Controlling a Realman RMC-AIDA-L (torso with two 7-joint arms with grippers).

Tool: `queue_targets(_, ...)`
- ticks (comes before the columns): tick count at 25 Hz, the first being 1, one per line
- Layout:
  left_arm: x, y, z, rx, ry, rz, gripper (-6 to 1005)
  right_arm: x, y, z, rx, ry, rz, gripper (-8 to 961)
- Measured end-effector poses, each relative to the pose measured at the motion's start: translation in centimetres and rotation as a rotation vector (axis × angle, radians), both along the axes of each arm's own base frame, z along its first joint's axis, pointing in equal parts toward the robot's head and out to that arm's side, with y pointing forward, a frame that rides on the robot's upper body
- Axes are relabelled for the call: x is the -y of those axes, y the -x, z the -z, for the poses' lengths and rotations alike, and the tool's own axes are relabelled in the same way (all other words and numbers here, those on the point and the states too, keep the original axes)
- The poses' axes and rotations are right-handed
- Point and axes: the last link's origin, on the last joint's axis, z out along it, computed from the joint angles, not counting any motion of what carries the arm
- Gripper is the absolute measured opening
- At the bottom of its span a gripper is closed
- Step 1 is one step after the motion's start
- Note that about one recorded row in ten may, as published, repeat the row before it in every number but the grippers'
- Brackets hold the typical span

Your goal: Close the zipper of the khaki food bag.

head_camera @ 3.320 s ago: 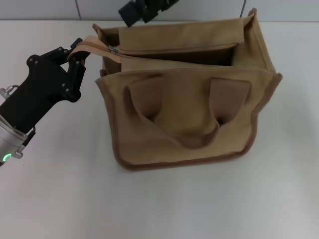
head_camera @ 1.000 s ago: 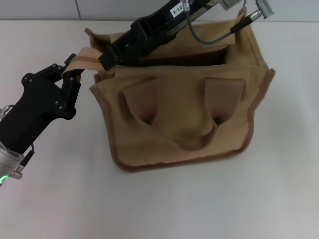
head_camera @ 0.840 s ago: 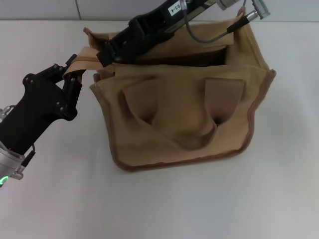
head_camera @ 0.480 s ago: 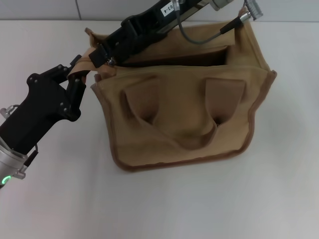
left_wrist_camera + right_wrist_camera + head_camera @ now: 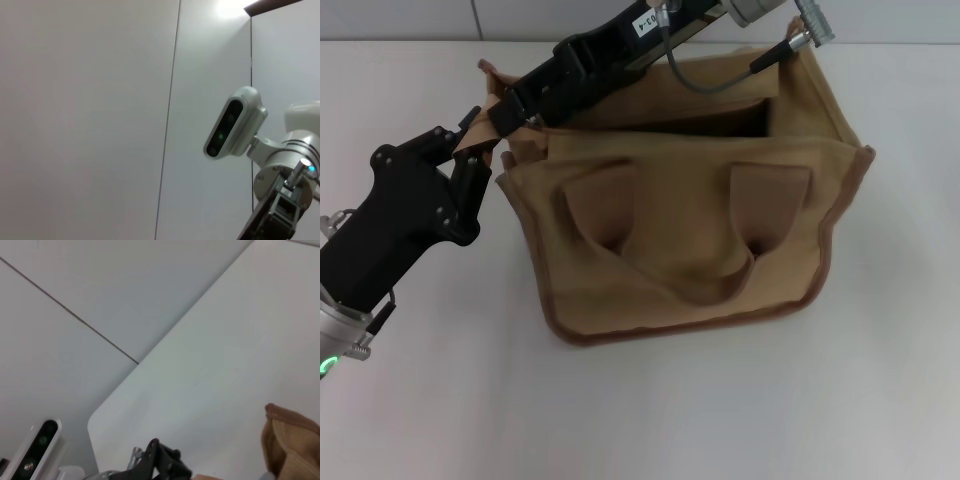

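1. Left claw (image 5: pixel 470 150), at the frame's left, stays clamped on the zipper's (image 5: pixel 485 125) loose tail beside the bag (image 5: pixel 685 235), holding it taut.
2. The bag sits mid-frame on the table (image 5: pixel 650 410), mouth open along most of its top; its inside is too dark to make out.
3. Right claw (image 5: pixel 510 112), upper left, has slid over to the zipper's left end; its grip can't be told. It looks set to take the slider.

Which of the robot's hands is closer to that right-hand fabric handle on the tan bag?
The right hand, though not by much. It reaches over the khaki food bag to its far left corner; the left hand grips the strap end just outside that corner. The handle is across the bag.
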Motion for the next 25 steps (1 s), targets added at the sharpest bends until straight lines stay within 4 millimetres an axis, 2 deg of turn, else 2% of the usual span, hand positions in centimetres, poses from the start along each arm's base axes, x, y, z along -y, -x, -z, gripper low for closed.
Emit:
queue_targets(15,-0.07,-0.51,0.35,0.000,0.019,0.026,31,0.23,0.40,-0.07,-0.098,0.013,-0.002,756)
queue_targets(25,-0.15,-0.39,0.38,-0.004,0.019,0.017,31,0.53,0.22,0.04,-0.102,0.029,0.002,757)
